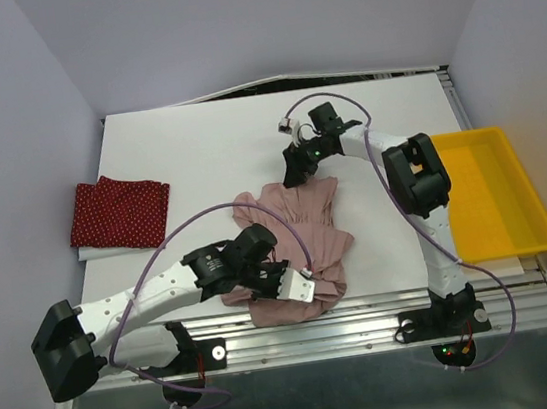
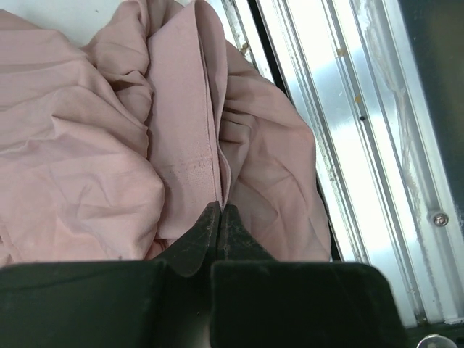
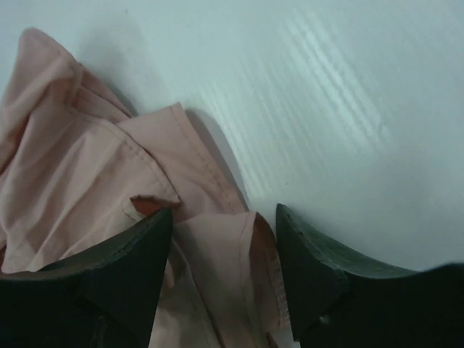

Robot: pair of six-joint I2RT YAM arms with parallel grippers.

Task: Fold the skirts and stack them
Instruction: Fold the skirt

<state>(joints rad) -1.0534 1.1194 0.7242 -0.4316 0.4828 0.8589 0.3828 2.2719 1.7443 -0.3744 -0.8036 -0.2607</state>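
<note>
Folding comes first for the pink skirt, which lies bunched up at the front middle of the table. The left gripper is at the front edge of the table. Its jaws are pressed together on a flat band of the pink cloth. The right gripper is near the middle of the table. Its jaws stand apart, with a corner of the hem between them, not yet pinched.

To do this step well, the right gripper likely needs to go down a bit and close on that corner, taking both layers. Then both grippers can lift and pull gently apart, so the cloth goes flat before it is folded. A hard pull could make the thin cloth slip out. Part of the pink skirt hangs over the metal rail along the front edge of the table, so it could snag there.

The pink skirt is soft and thin, with many wrinkles and loose gathers. Its band is smooth, with a sewn line along it. The red skirt lies at the left side of the table. It has tiny white dots and looks flat and square, as if already folded. The tray sits at the right edge of the table. It is yellow, hard and shiny, with low walls. The table is white and smooth.
</note>
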